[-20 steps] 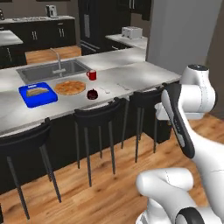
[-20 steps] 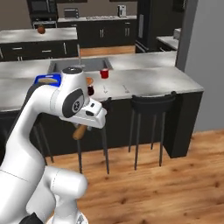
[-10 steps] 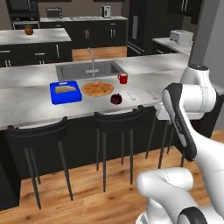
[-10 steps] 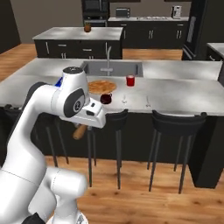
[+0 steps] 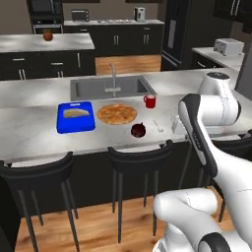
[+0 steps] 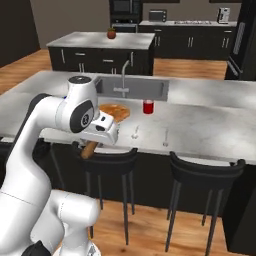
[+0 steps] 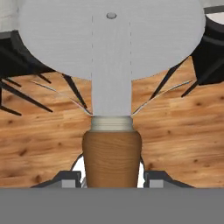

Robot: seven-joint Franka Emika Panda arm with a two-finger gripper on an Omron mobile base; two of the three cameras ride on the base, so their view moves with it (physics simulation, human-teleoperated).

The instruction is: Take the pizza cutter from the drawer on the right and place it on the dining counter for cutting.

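My gripper [image 7: 112, 177] is shut on the brown wooden handle of the pizza cutter [image 7: 111, 39], whose round silver-grey wheel spreads across the top of the hand view, over wood floor and stool legs. In the right base view the gripper [image 6: 101, 134] hangs at the near edge of the dining counter [image 6: 210, 131], and the cutter's handle [image 6: 90, 148] sticks out below it. The counter [image 5: 34, 142] runs across both base views with its steel sink [image 5: 110, 88] and tall faucet. The drawer is out of view.
On the counter lie a blue cutting board [image 5: 75, 116] with bread, a pizza [image 5: 116, 113], a red cup [image 5: 150, 102], a dark red bowl [image 5: 138, 130] and a small white spoon [image 5: 158, 126]. Dark stools [image 5: 140, 155] line the near edge. A marble island [image 6: 100, 41] stands behind.
The base has driven and turned, so the whole scene shifted: the dining counter now lies square ahead and closer. The arm keeps the same pose with the cutter in its grip.
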